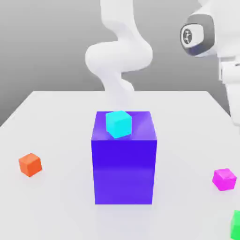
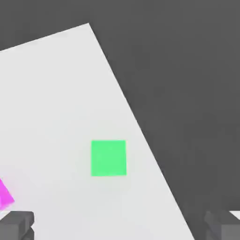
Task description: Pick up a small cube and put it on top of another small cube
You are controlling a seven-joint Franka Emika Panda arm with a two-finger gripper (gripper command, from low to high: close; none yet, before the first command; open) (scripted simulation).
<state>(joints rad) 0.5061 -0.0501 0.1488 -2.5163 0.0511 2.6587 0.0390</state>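
The small cube (image 1: 224, 179), bright magenta, lies on the white table (image 1: 56, 122) near the exterior view's right edge. In the hand view only a corner of the small cube (image 2: 4, 194) shows, close beside one finger (image 2: 16, 225). My gripper (image 2: 119, 227) hangs high above the table, open, its two fingers far apart with nothing between them. A green cube (image 2: 108, 158) lies on the table below the hand, near the table's edge. A cyan cube (image 1: 118, 123) rests on top of the big blue-purple block (image 1: 124, 164) in the middle of the table.
An orange cube (image 1: 30, 164) sits on the table at the exterior view's left. The green cube (image 1: 236, 224) is at that view's lower right corner, just in front of the magenta one. The white arm (image 1: 119, 51) rises behind the block and its upper links (image 1: 199, 35) stand at the right.
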